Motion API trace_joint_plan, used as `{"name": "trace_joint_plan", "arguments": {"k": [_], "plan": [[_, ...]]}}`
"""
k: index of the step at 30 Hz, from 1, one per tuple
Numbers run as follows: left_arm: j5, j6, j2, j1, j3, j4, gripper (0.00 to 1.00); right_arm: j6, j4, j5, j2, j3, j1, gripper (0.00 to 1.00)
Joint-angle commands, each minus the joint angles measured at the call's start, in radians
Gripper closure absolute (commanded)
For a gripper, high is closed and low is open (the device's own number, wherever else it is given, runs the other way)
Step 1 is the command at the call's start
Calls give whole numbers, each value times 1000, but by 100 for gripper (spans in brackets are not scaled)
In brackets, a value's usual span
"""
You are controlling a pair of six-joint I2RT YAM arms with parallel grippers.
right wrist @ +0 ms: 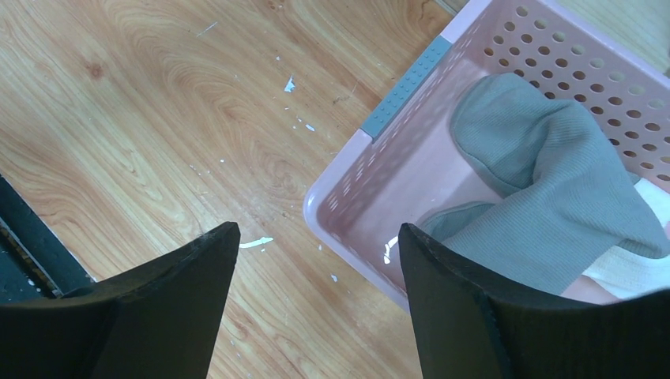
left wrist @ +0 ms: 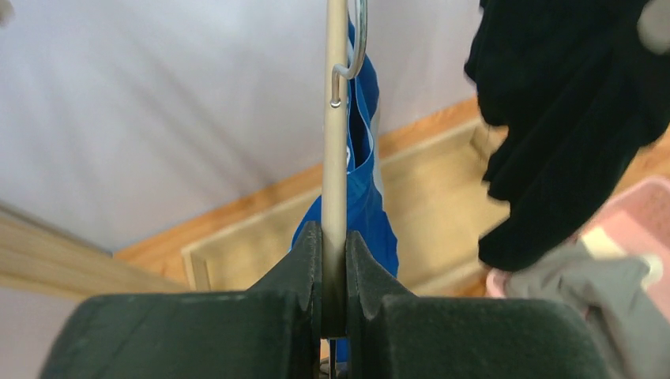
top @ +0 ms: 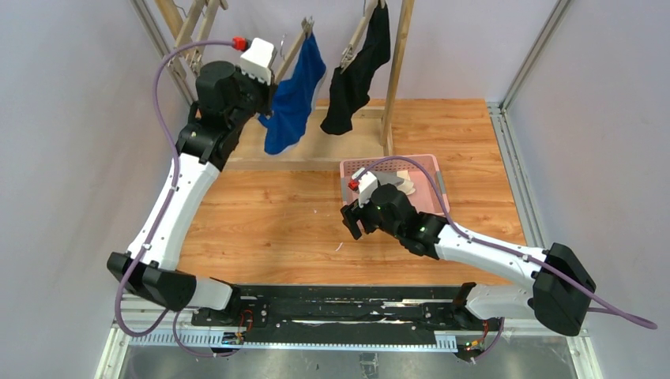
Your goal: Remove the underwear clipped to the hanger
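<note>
Nearest me overhead, the base rail (top: 332, 316). Beyond it, the left gripper (top: 267, 96) is up at the blue briefs (top: 296, 99), with the black briefs (top: 359, 71) hanging alongside. On my left wrist feed, the fingers (left wrist: 304, 260) are clamped on the hanger (left wrist: 336, 158). On my right wrist feed, the right gripper (right wrist: 316, 237) is spread wide over the pink basket (right wrist: 407, 99) rim, and the grey briefs (right wrist: 545, 189) lie inside.

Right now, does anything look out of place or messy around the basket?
Only small white flecks scattered on the wooden table beside the pink basket; they look like stray debris. The grey briefs lie inside it, nothing spilled.
</note>
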Motion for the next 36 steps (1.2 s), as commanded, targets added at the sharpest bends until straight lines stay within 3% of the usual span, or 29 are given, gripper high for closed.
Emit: {"name": "trace_joint_plan", "arguments": {"k": [1,6,10,19,27,36], "plan": [[-68,26,-153,-6,-153,6,100,-42,-20,61,-27,42,22,22],[-168,4,-371,-7,-412,-30,100,-86,-44,86,-36,102,-30,15],[-173,-35,-510,-6,-510,-181,100,-56,-26,-74,-56,130,-157,13],[41,-55,-621,-6,-609,-454,100,-22,62,-525,-13,214,-401,10],[237,27,-622,-6,-632,-520,100,18,137,-981,85,340,-452,11],[548,129,-592,-6,-518,-570,100,23,151,-1141,132,406,-452,12]]}}
